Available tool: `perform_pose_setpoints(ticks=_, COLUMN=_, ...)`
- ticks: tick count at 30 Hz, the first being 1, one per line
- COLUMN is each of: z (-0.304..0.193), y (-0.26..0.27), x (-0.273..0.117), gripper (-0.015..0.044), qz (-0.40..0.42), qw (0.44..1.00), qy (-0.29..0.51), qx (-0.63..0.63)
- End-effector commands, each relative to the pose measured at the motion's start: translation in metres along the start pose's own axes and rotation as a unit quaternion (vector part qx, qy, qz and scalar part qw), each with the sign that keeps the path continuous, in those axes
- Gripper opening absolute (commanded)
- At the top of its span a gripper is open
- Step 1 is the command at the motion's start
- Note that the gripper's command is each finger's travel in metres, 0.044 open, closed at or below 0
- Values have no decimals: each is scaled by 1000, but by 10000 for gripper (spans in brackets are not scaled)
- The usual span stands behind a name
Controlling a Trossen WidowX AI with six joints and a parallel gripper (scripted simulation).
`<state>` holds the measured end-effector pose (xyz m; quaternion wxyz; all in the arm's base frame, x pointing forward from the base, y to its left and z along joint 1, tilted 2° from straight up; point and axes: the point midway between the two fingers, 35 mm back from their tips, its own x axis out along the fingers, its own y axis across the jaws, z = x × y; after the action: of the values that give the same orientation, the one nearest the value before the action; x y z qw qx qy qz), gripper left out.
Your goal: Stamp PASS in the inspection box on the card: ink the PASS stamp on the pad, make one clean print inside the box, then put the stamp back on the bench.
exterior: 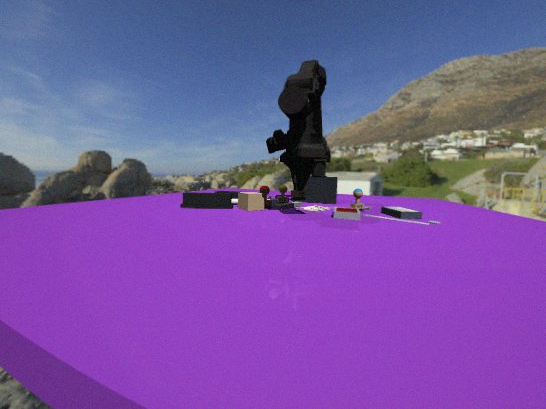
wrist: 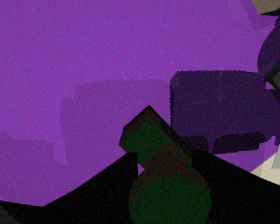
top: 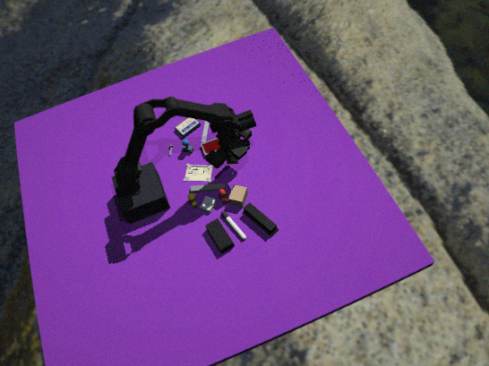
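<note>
My gripper (top: 227, 154) (exterior: 298, 185) (wrist: 164, 161) is shut on a green-knobbed stamp (wrist: 170, 197), whose brown neck and square base also show in the wrist view. It holds the stamp in the air, past the card on the side away from the arm's base. The red ink pad (top: 210, 147) (exterior: 346, 210) lies open in its grey case, partly hidden by the gripper in the top view. The cream card (top: 198, 174) (exterior: 316, 208) (wrist: 270, 172) lies taped down; only its edge shows in the wrist view. Its printed lines are too small to read, and the stamp's face is hidden.
A blue-knobbed stamp (top: 185, 143) (exterior: 358, 194) stands beyond the card. Yellow-knobbed (top: 192, 197) and red-knobbed (top: 222, 192) stamps stand near a grey strip (top: 196, 189) and a wooden block (top: 238, 196) (exterior: 251, 201). Black blocks (top: 219, 235) (top: 261, 219) flank a white marker (top: 235, 228). A white-topped box (top: 187, 127) (exterior: 401, 212) lies behind.
</note>
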<state>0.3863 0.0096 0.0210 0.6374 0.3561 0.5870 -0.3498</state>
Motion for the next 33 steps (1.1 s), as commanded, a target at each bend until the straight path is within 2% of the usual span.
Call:
perform_pose_setpoints(ticks=1, z=-1, y=-1, x=8, gripper=0, qz=-1, qw=1000, qy=2, qx=-3)
perform_pose_setpoints(ticks=21, z=-2, y=-2, x=36, gripper=0, qz=-1, qw=1000, qy=2, qx=-3)
perform_pose_setpoints(ticks=31, z=-1, y=-2, x=33, gripper=260, qz=-1, qw=1000, qy=1, qx=0)
perform_pose_setpoints(ticks=33, z=-1, y=-2, x=33, gripper=260, qz=-1, qw=1000, qy=1, qx=0)
